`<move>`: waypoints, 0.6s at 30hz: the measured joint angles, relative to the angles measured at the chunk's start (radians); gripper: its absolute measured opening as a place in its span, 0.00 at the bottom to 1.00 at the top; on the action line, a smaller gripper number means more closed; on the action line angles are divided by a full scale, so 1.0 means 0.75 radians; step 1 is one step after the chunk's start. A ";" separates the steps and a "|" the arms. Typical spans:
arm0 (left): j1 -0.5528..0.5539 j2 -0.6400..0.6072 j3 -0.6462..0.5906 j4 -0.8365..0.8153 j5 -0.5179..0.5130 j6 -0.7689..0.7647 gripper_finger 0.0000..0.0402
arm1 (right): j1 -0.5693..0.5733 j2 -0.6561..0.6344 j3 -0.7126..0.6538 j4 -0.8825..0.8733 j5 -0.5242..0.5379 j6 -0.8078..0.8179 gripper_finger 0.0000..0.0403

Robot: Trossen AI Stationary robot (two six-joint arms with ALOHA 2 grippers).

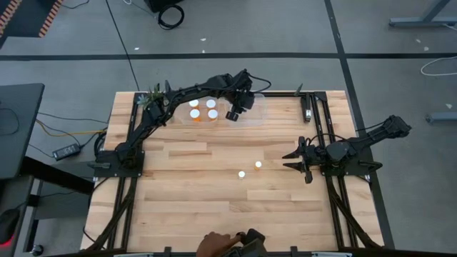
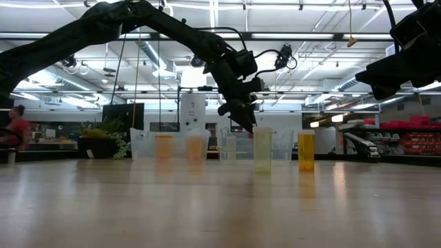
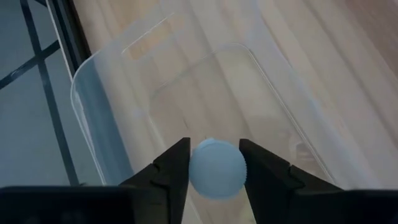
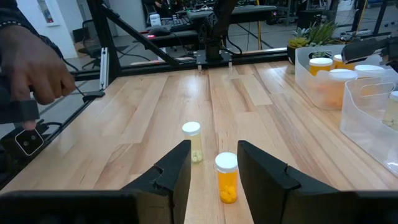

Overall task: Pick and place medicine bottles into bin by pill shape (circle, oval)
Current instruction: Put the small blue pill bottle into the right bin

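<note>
My left gripper (image 1: 234,113) hangs over a clear bin (image 1: 251,111) at the table's far side, shut on a white-capped medicine bottle (image 3: 216,169). Beside it, a second clear bin (image 1: 203,110) holds several white-capped orange bottles. Two more bottles stand upright on the table, a pale one (image 4: 191,142) and an orange one (image 4: 226,177). They stand just ahead of my right gripper (image 4: 214,146), which rests open at the right and touches nothing. My left gripper pinches the bottle's round white cap (image 3: 198,171) by its rim, one finger on each side. The fingers slant down from above. The bottle is lifted clear over the floor of the first bin (image 3: 261,106); its body is hidden under the cap.
A small green plant (image 1: 151,98) stands at the far left corner next to the bins. A person's hand (image 1: 214,246) shows at the table's near edge, and a hand (image 4: 31,68) shows in the right wrist view. Bare wood lies between the bins and the two loose bottles.
</note>
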 joint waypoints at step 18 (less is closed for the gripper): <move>0.001 0.000 0.000 0.000 0.000 -0.004 0.40 | 0.000 0.000 0.000 0.000 0.000 0.000 0.34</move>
